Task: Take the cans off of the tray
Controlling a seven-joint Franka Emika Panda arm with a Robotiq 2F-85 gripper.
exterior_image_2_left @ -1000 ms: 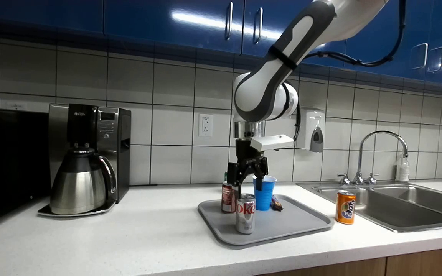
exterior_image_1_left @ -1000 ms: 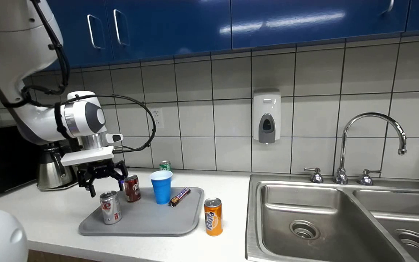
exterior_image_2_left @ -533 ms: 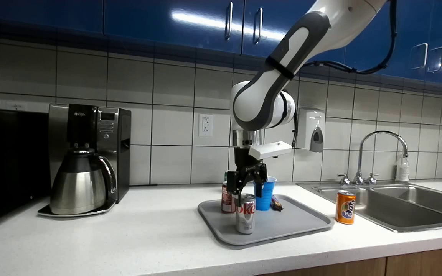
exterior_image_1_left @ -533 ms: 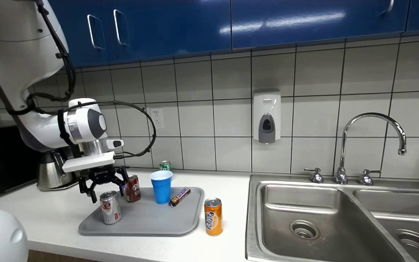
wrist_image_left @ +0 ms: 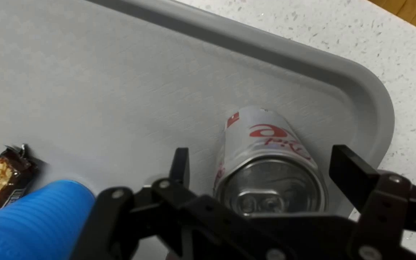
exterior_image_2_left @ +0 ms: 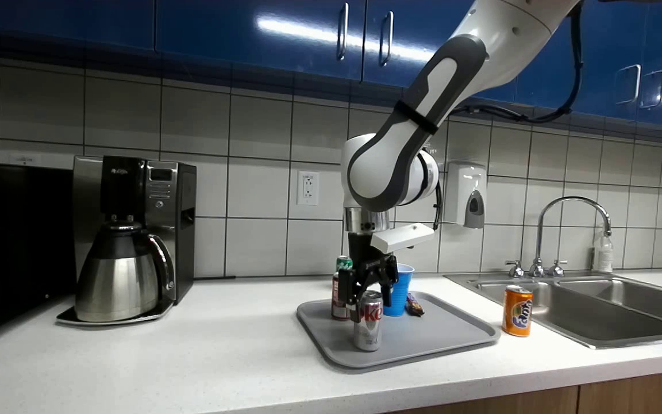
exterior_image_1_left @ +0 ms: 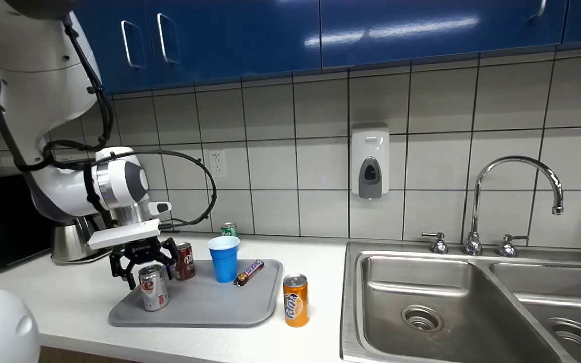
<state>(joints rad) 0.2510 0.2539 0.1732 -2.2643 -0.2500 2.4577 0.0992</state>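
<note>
Above your black, screw-dotted pincer [wrist_image_left: 264, 168], you have a white bar [exterior_image_2_left: 403, 237], silver collar [exterior_image_2_left: 366, 220] and white-and-grey arm [exterior_image_2_left: 403, 138] strung with black cable [exterior_image_2_left: 577, 63].

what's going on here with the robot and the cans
A robot arm is apparently about to pick up the silver can standing on the grey tray. Its open tool is around the can's upper part and does not seem to grip it yet. The dark red can, blue cup and a candy bar are also on the tray; the orange can stands beside it on the counter.

Wrist view downward, close above tray [wrist_image_left: 121, 90]
</note>
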